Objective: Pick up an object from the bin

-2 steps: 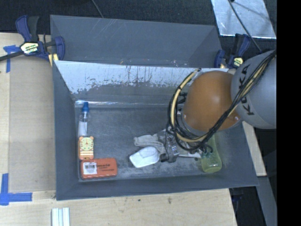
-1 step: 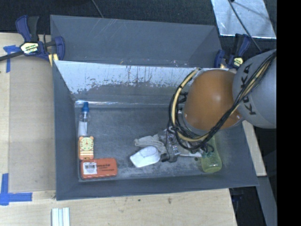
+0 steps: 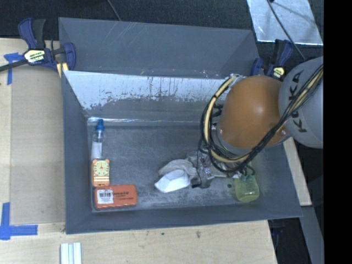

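**Gripper down beside white bundle, bin front-centre**

Grey bin [image 3: 165,54] holds five loose things. The gripper [image 3: 201,175] is low at the floor, at the right edge of a crumpled white-grey bundle [image 3: 173,181]. Can't tell how wide it's open or whether it grips anything. Orange flat pack [image 3: 114,196] front-left, small clock-faced item and blue-capped tube pack [image 3: 99,153] just behind it, small green bottle [image 3: 246,189] front-right.

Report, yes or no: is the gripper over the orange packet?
No, the gripper hangs next to the white crumpled thing, while the orange packet lies well apart from it toward the view's left.
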`<state>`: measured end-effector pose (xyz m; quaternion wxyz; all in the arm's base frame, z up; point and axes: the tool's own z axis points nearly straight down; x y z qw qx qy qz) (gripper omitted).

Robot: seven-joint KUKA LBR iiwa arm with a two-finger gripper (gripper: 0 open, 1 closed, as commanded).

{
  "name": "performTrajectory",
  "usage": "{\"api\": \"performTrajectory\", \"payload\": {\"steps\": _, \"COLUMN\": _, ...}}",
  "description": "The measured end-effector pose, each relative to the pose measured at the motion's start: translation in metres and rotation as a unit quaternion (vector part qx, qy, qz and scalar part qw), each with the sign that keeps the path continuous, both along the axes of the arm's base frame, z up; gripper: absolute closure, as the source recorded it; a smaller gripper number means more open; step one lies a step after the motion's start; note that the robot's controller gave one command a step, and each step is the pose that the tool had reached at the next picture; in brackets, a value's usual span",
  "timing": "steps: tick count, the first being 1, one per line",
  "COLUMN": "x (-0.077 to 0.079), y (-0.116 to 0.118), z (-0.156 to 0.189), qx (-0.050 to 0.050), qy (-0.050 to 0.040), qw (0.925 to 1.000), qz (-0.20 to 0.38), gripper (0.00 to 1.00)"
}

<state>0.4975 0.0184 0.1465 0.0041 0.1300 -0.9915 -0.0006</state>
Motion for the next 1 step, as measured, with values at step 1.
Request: {"api": "performTrajectory", "payload": {"steps": 1, "x": 0.0019, "y": -0.0001, "z": 0.0216, "qx": 0.0, "qy": -0.0043, "qw": 1.0, "qz": 0.0, "gripper": 1.0}}
